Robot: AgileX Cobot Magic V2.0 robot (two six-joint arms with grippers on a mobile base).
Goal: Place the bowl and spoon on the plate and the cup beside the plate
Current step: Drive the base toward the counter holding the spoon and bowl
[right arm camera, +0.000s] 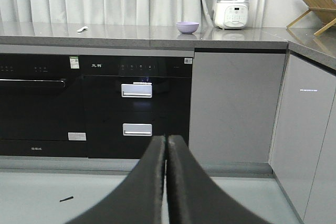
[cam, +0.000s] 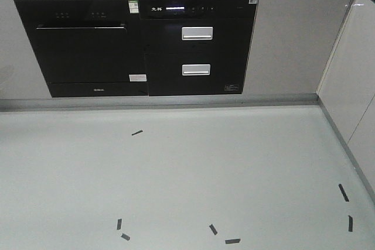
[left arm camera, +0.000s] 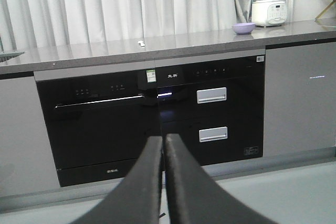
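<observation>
The lavender bowl [left arm camera: 243,28] [right arm camera: 187,27] stands on the grey countertop [left arm camera: 173,43], far ahead of both arms. A small pale elongated thing [left arm camera: 140,42] [right arm camera: 82,29] lies on the counter further left; it is too small to tell whether it is the spoon. The plate and the cup are out of view. My left gripper [left arm camera: 163,139] is shut with nothing in it, low in front of the black appliances. My right gripper [right arm camera: 167,138] is likewise shut and empty. Neither gripper shows in the front view.
A white blender [right arm camera: 231,1] stands right of the bowl, and a wooden rack [right arm camera: 315,1] sits at the counter's corner. Black built-in appliances [cam: 140,45] fill the cabinet front below. Grey cabinets [cam: 351,80] run along the right. Black tape marks [cam: 137,132] dot the floor.
</observation>
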